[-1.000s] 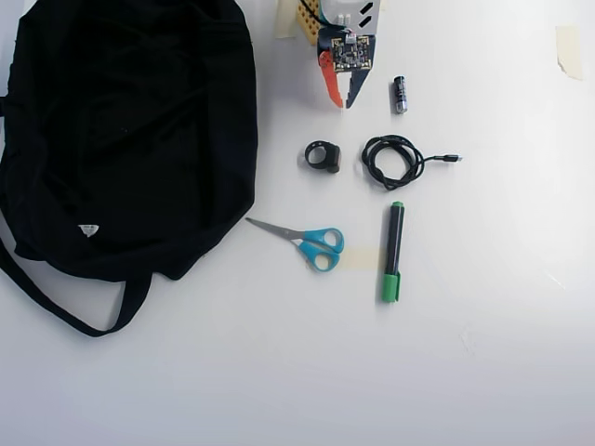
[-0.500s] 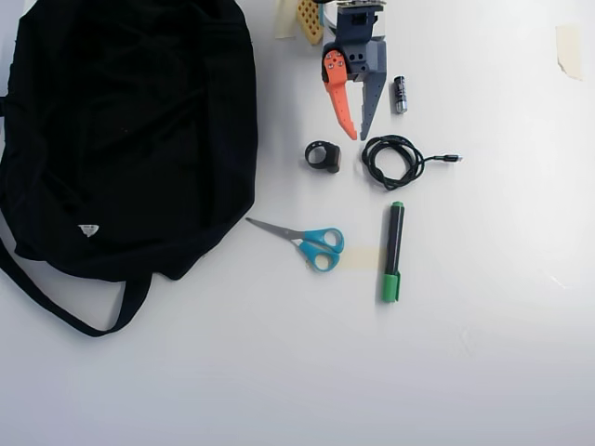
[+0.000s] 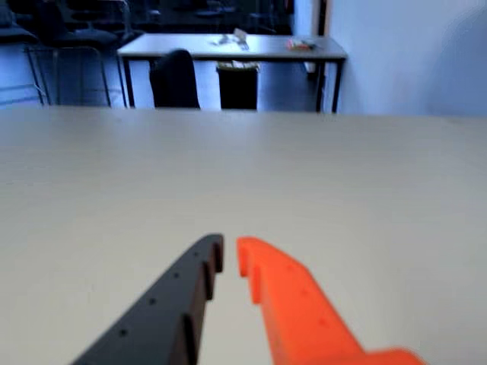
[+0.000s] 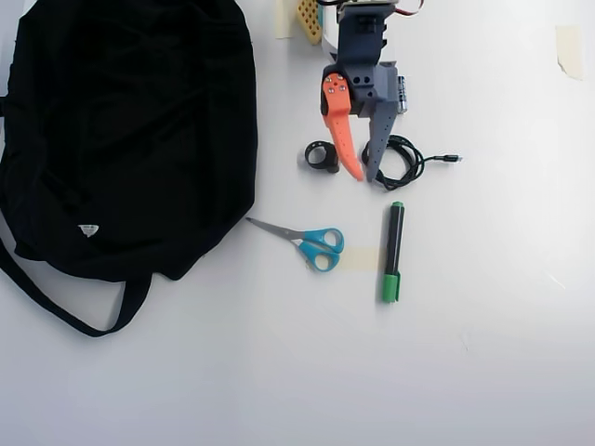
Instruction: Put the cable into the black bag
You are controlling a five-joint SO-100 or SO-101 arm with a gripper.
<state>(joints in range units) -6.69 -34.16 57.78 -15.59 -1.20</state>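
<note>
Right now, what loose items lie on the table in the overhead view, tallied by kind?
Black bag: 1
Cable: 1
Black ring-shaped object: 1
Scissors: 1
Marker: 1
Small cylinder, likely a battery, mostly hidden by the gripper: 1
Total: 6

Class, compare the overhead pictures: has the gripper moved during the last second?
Yes. The gripper has travelled down the overhead picture, from above the black ring to beside it, reaching the cable.
</note>
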